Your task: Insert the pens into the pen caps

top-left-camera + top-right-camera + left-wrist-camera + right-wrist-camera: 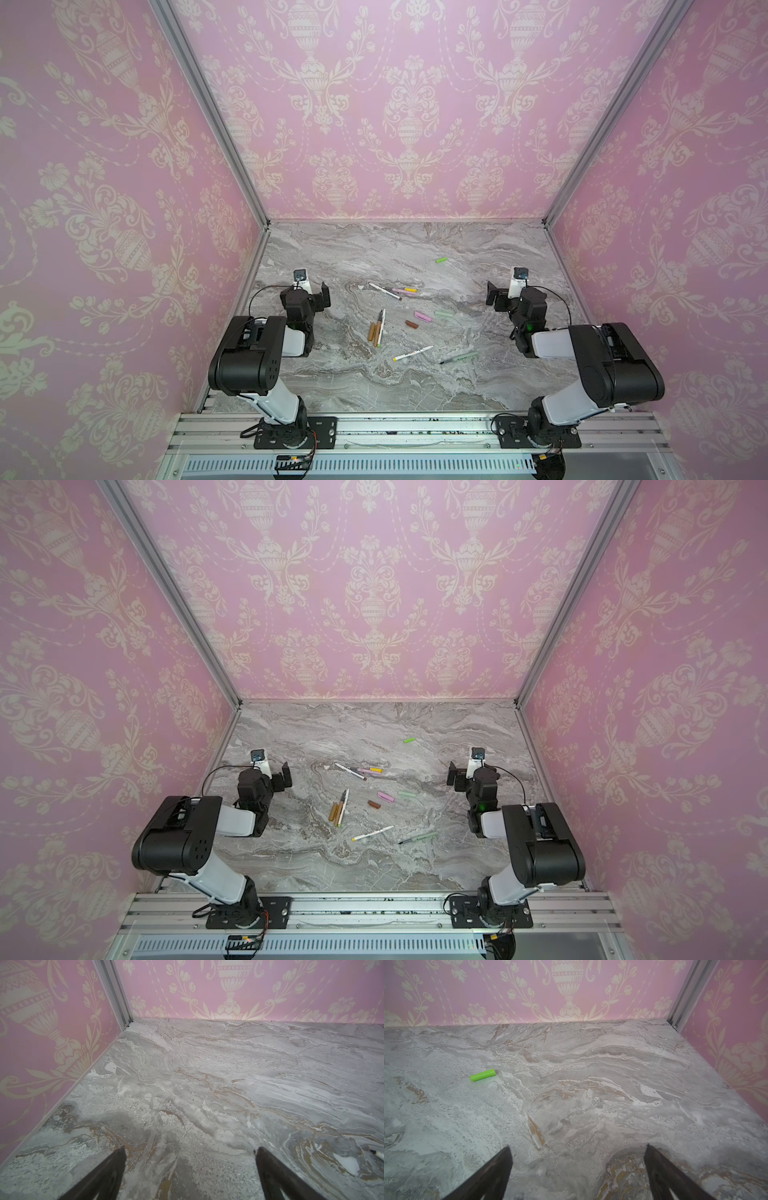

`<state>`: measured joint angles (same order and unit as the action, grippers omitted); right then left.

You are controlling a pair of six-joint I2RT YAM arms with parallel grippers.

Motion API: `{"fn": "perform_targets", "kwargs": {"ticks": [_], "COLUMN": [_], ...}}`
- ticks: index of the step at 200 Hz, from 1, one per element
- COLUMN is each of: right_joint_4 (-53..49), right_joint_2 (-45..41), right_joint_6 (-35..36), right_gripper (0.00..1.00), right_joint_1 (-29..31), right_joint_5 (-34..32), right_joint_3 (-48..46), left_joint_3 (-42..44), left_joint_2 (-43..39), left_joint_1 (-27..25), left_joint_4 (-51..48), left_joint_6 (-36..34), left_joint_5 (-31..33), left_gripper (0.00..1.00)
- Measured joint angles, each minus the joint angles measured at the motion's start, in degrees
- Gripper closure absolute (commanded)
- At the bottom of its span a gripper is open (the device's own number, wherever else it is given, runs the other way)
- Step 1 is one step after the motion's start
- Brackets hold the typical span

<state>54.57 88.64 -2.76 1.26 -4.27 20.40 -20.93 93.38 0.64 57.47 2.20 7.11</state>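
I see both jaws spread wide, gripping nothing: left gripper [190, 1150] and right gripper [578, 1148] hang over bare table [415, 386] at opposite sides. Pens [413, 353] and caps [424, 316] lie scattered loose mid-table between the arms. Green cap [483, 1075] sits alone, nearer the back wall, ahead of the right gripper toward the middle.

matt marble-look table [415, 382], plastic cap [483, 1075] (smooth)
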Motion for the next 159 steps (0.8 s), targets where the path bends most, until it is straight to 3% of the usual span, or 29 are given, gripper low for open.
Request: {"fn": "perform_targets", "kwargs": {"ticks": [101,137,159], "right_joint_4": [-0.5,-13.5,-24.2], "right_joint_2": [-0.3,-10.7,-18.6], "right_joint_6": [0.0,-0.2,-8.3], "right_gripper": [0.0,0.0,0.0], "right_joint_1": [0.0,0.0,-0.2], "right_joint_5": [0.5,3.0,3.0], "right_joint_3": [0.0,2.4,8.0], "left_joint_3": [0.0,-4.9,-10.4], "left_joint_2": [-0.2,-11.1,-20.9], "left_joint_1": [0.4,0.4,0.4], "left_joint_4": [-0.5,-17.2,-25.9], "left_joint_6": [0.0,0.1,4.5], "left_joint_5": [-0.9,-1.3,-2.4], "left_gripper": [0.01,0.01,0.01]}}
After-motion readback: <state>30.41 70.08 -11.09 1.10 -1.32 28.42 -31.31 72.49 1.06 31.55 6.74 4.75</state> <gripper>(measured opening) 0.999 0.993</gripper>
